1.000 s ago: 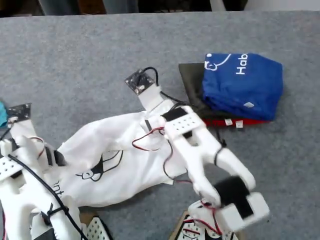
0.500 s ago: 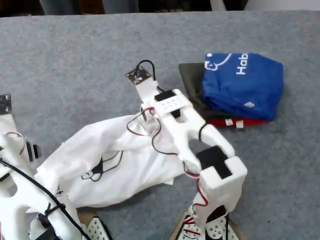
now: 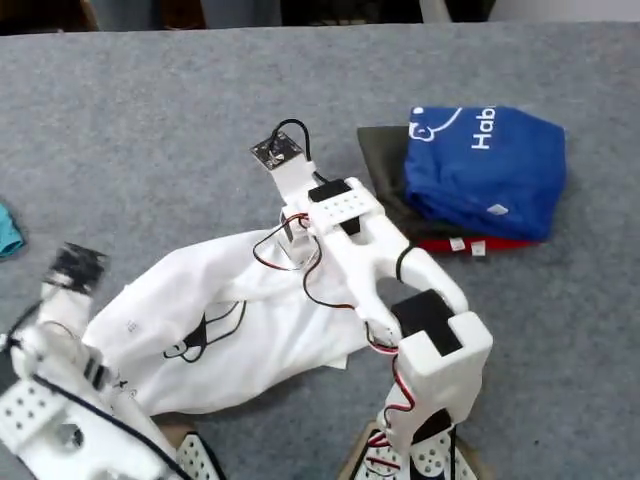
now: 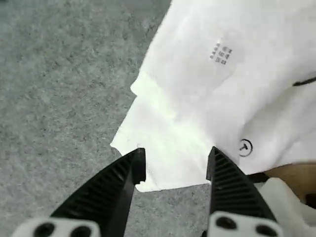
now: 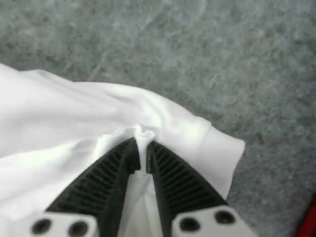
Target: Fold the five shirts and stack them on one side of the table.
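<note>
A white shirt (image 3: 220, 330) with a black drawing lies crumpled at the table's near left. My right gripper (image 3: 291, 238) is shut on a pinch of the far edge of the white shirt (image 5: 98, 123), its fingertips (image 5: 132, 150) squeezing a small fold. My left gripper (image 4: 176, 157) hangs open just above the left corner of the white shirt (image 4: 212, 89), holding nothing; the left arm (image 3: 50, 400) stands at the near left. A folded blue shirt (image 3: 487, 167) tops a stack on a dark shirt (image 3: 385, 165) and a red one (image 3: 470, 244) at the right.
A teal cloth (image 3: 6, 230) peeks in at the left edge. Grey carpet-like table surface (image 3: 150, 110) stretches bare across the far side. The arms' bases (image 3: 400, 455) stand at the near edge.
The shirt's left side lies about where it was. The left arm has swung, and its wrist now sits over that edge. The right arm came down a little a second ago, then kept still.
</note>
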Controlling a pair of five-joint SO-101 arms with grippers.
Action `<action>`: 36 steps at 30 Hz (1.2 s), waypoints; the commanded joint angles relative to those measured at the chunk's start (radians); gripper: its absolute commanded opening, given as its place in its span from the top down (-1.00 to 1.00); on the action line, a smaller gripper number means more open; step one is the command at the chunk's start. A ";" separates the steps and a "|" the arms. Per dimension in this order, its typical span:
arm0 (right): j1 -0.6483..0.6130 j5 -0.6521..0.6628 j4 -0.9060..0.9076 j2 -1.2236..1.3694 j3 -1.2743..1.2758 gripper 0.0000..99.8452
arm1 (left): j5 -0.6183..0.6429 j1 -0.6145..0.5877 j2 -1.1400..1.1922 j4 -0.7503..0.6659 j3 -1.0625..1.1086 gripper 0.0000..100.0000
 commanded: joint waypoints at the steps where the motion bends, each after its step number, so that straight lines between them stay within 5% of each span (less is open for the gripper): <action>1: 0.012 -0.009 -0.003 0.013 -0.018 0.98 | -0.077 -0.010 -0.158 0.101 -0.001 0.55; 11: 0.012 -0.009 -0.003 0.013 -0.018 0.98 | -0.336 -0.008 -0.132 0.209 -0.077 0.54; 15: 0.012 -0.009 -0.003 0.013 -0.018 0.98 | -0.437 0.018 0.118 0.284 -0.166 0.54; 25: 0.012 -0.043 0.021 0.051 -0.062 0.97 | -0.440 0.022 0.819 0.278 -0.495 0.53; 36: 0.012 -0.043 0.103 0.114 -0.154 0.97 | -0.446 0.024 0.769 -0.043 -0.259 0.54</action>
